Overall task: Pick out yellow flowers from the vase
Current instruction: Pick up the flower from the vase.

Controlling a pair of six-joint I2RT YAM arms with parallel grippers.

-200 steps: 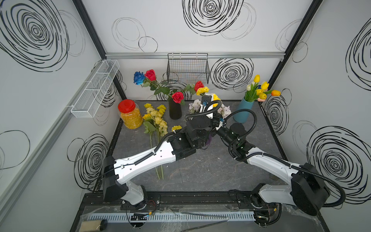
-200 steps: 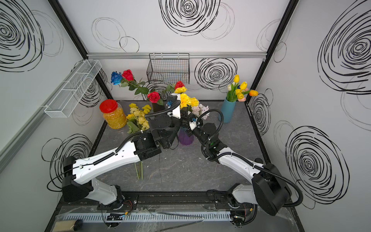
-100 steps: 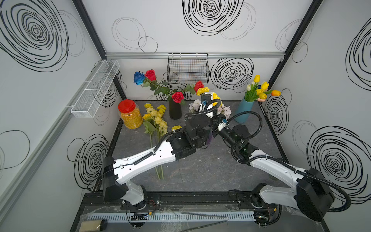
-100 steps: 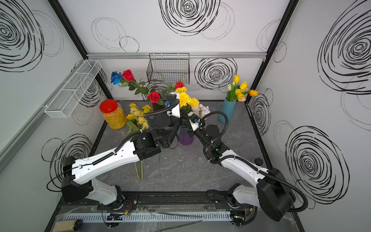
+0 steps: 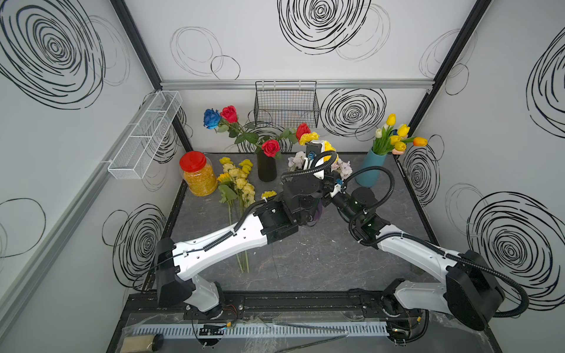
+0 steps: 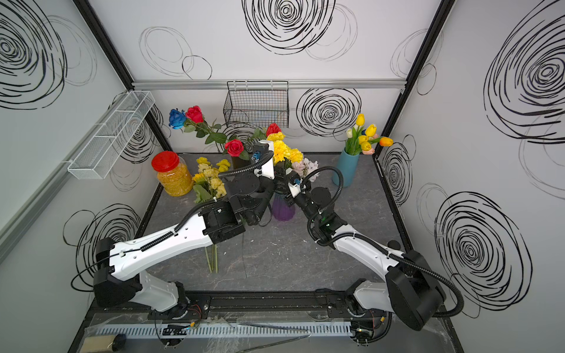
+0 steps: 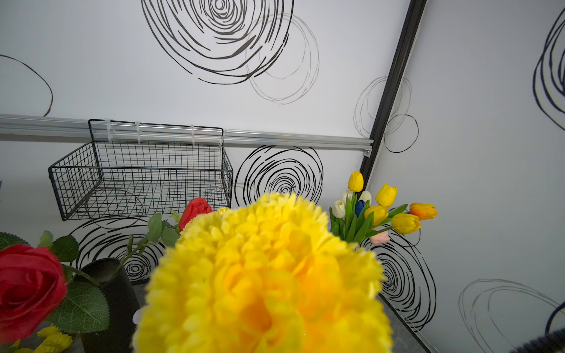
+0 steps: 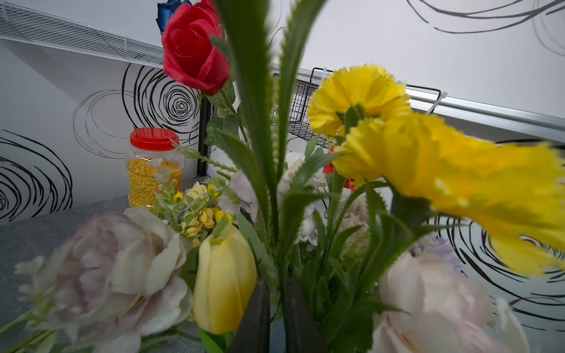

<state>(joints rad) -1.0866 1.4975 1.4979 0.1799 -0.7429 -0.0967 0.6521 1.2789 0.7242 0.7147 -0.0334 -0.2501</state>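
Note:
A purple vase (image 6: 282,209) stands mid-table with yellow carnations (image 6: 286,152) (image 5: 308,138), pale blooms and a yellow tulip (image 8: 224,275) in it. My right gripper (image 8: 275,282) (image 6: 282,181) reaches in among the stems from the right. Its dark fingers (image 8: 253,318) stand nearly together with a thin green stem between them; which bloom that stem carries is hidden. My left gripper (image 6: 271,183) is at the vase from the left, under the carnations (image 7: 266,275), which cover its jaws. More yellow flowers (image 5: 238,180) lie on the table at the left.
A black vase (image 5: 267,168) of red and blue roses stands behind the purple vase. A teal vase (image 5: 370,171) of tulips is at the back right and a red-lidded jar (image 5: 198,177) at the back left. A wire basket (image 5: 286,104) and a white mesh shelf (image 5: 143,134) hang on the walls.
The right arm swayed slightly to the right and came back. The left arm and the flowers stand as before.

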